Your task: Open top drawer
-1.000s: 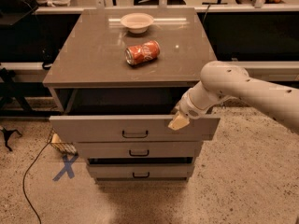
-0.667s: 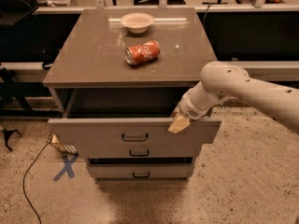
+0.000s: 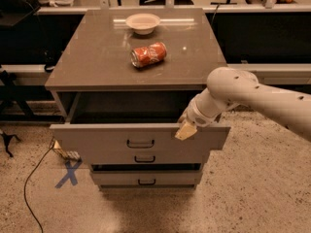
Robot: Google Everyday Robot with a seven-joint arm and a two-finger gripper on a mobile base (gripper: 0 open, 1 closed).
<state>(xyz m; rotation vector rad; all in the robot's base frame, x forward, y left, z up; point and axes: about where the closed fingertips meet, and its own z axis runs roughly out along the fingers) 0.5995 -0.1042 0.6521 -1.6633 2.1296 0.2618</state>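
The top drawer [image 3: 97,139] is the tall grey-brown front with a small black bar handle [image 3: 140,143] at its centre. It stands pulled out from the cabinet, with a dark gap behind its top edge. My gripper [image 3: 186,129] hangs at the end of the white arm [image 3: 252,93], over the top edge of the drawer front, right of the handle. One cream fingertip [image 3: 185,131] shows in front of the panel. Two shorter drawer fronts [image 3: 146,179] with like handles sit below.
On the cabinet top [image 3: 97,57] lie a crushed red soda can [image 3: 148,54] and a white bowl [image 3: 142,22]. A blue X [image 3: 69,173] is taped on the floor at the left, beside a cable [image 3: 34,178]. Dark desks stand behind.
The top drawer has slid a little further out toward me, and the gripper has moved with it. The can and bowl have not moved.
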